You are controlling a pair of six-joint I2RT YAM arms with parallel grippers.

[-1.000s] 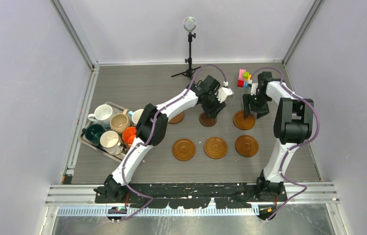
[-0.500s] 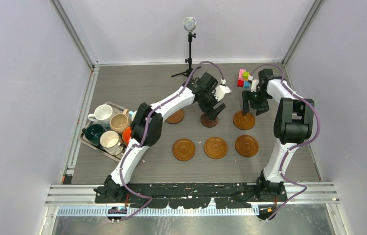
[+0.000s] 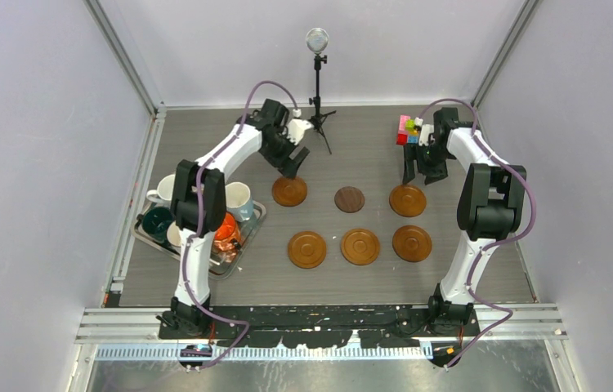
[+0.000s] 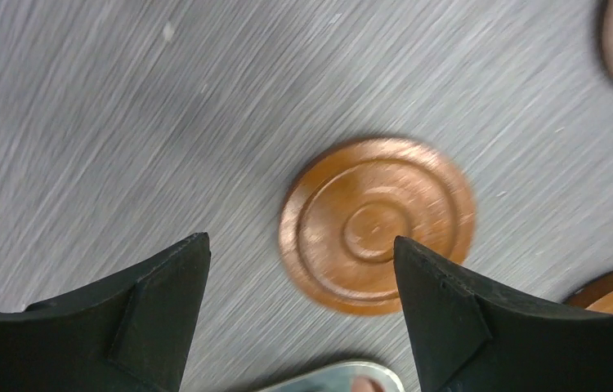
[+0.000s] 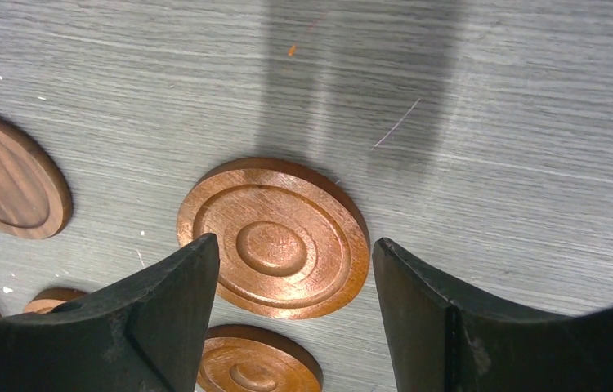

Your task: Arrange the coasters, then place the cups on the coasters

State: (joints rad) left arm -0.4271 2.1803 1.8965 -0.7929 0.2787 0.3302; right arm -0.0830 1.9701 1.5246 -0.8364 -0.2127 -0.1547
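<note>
The grey table carries all the items. The left arm reaches out over the far left of the table. The right arm folds back toward the far right.

A silver tray lies at the left side, near the left arm's base. The mugs stand in it. A white mug, a dark green mug, a pale mug and an orange mug are visible. The left arm hides part of the tray.

Six coasters lie flat at the centre in two rows of three, none touching another. The far row holds a brown coaster, a smaller dark coaster and a second brown coaster. The near row holds three brown coasters. No coaster carries a mug.

A microphone stand stands at the far edge. A cluster of coloured blocks sits at the far right.

The left gripper hangs above the far-left coaster. Its jaws are spread wide and hold nothing. The right gripper hangs above the far-right coaster. Its jaws are also spread and hold nothing.
</note>
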